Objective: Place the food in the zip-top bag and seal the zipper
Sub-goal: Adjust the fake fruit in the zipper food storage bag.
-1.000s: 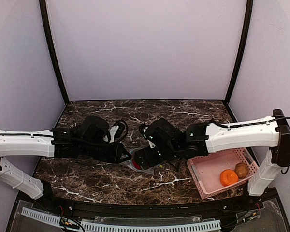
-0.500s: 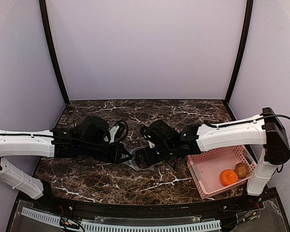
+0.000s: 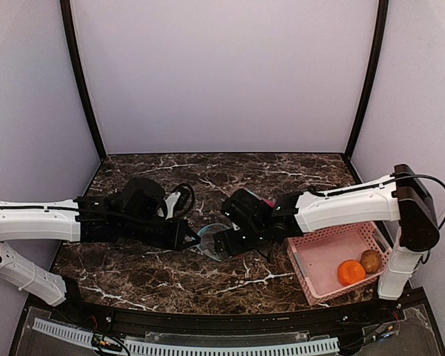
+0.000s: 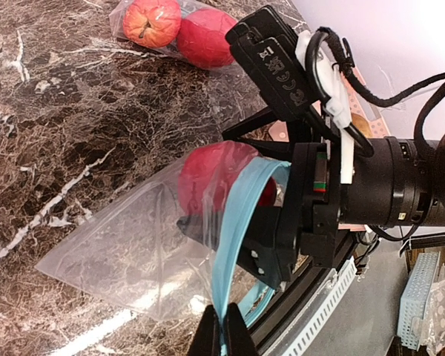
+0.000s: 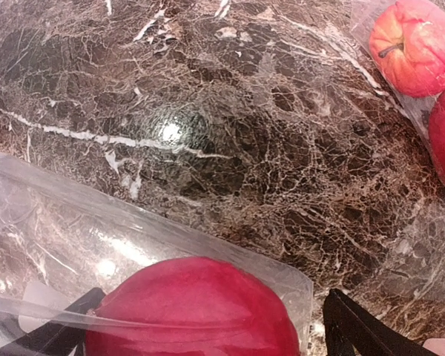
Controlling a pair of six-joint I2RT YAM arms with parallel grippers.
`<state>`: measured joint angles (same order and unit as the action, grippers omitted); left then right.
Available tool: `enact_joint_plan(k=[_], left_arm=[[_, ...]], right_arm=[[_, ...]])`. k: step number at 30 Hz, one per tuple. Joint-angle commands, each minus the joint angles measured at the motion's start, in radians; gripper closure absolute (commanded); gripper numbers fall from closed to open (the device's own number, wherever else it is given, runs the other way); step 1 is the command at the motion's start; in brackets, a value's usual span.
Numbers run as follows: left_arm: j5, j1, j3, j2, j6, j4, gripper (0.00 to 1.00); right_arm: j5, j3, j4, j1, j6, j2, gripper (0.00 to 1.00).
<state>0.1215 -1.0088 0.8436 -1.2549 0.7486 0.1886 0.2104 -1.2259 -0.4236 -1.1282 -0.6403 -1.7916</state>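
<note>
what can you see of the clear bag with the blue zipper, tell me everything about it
The bag is thin, clear, crinkly plastic with a light blue zipper strip along its mouth. It lies on the dark marble table, closed end flat, mouth raised and open. The left gripper has its jaws shut on the blue strip. A red fruit sits in the mouth, showing through the film, with the right gripper reaching in, its open jaws either side of the fruit.
</note>
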Motion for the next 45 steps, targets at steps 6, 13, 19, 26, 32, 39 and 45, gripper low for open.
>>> enact_joint_plan(k=[6,13,19,26,32,39,45], left_arm=[[-0.029,-0.001,0.014,0.012,-0.024,0.059,0.99],[0.002,-0.001,0.021,-0.027,-0.021,0.025,0.99],[0.006,-0.001,0.023,-0.034,-0.017,0.023,0.99],[-0.040,0.000,0.024,-0.018,-0.028,0.075,0.99],[-0.076,0.003,0.036,-0.003,-0.036,0.119,0.99],[-0.074,0.008,0.046,-0.003,-0.043,0.125,0.99],[-0.034,0.009,0.027,-0.014,-0.021,0.081,0.99]], right_arm=[[-0.094,-0.050,-0.017,0.013,0.022,0.037,0.01],[-0.133,-0.084,-0.016,0.011,0.043,0.044,0.01],[-0.024,-0.102,-0.093,0.012,-0.006,-0.001,0.01],[0.075,-0.052,-0.148,0.014,-0.077,0.009,0.01],[0.089,-0.023,-0.166,0.018,-0.110,0.018,0.01],[0.082,-0.042,-0.173,0.018,-0.091,0.008,0.01],[-0.090,-0.090,-0.109,0.008,0.058,0.056,0.01]])
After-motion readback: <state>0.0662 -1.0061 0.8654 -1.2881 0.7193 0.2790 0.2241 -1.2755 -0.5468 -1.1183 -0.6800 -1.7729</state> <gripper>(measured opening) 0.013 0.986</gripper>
